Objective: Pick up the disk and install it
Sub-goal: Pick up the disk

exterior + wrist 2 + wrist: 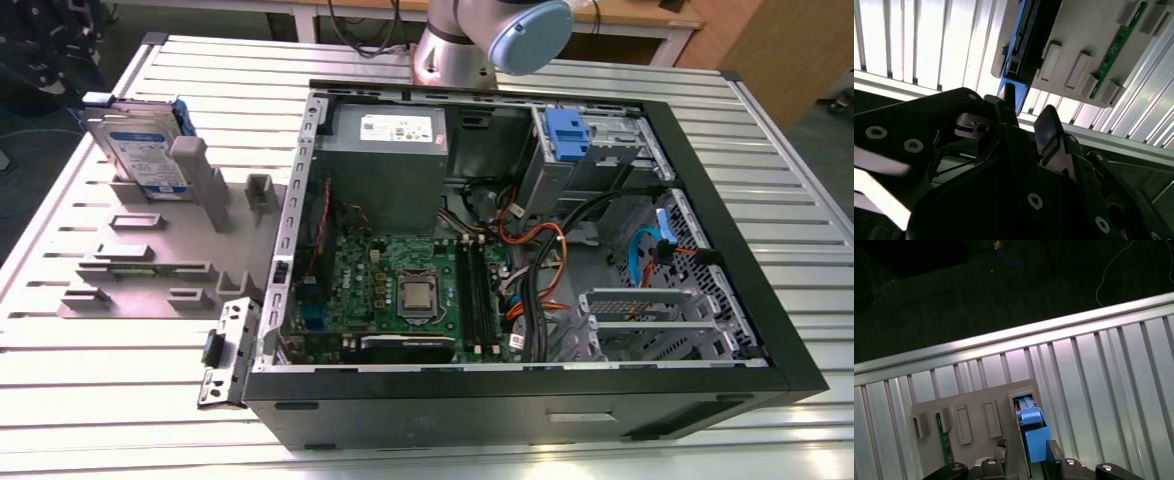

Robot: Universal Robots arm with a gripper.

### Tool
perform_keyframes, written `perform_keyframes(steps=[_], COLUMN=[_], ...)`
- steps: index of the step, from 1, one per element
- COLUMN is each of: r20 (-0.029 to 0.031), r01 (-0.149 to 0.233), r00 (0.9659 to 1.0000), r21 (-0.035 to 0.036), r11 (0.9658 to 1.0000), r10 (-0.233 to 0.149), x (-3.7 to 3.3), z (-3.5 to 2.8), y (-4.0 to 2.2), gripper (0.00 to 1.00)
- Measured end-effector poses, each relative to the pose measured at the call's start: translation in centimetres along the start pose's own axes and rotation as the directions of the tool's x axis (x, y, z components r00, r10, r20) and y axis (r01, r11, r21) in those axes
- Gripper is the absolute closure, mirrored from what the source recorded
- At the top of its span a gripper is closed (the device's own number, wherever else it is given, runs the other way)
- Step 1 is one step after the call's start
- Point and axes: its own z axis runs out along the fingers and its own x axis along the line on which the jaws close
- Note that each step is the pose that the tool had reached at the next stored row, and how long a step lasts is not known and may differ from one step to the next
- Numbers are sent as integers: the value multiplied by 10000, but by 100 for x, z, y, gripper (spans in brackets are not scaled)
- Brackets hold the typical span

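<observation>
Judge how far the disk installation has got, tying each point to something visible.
Done: nothing yet; the disk stands upright in the grey holder, outside the computer case. In hand: the gripper is open and lined up with the disk's blue edge, not closed on it. Left: the disk is not lifted, nor seated in the case.
</observation>
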Motion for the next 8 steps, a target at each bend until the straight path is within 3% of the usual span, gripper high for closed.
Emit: perform_keyframes(steps=[2,3,8], r20=[-4,-7,-22], r01=[189,307,867], r00=[9998,9995,9962], r21=[7,8,6], r11=[9998,9995,9962], r10=[-189,-307,-867], x=[-1,-1,-9], z=[7,10,29], y=[0,0,2], gripper=[57,51,51])
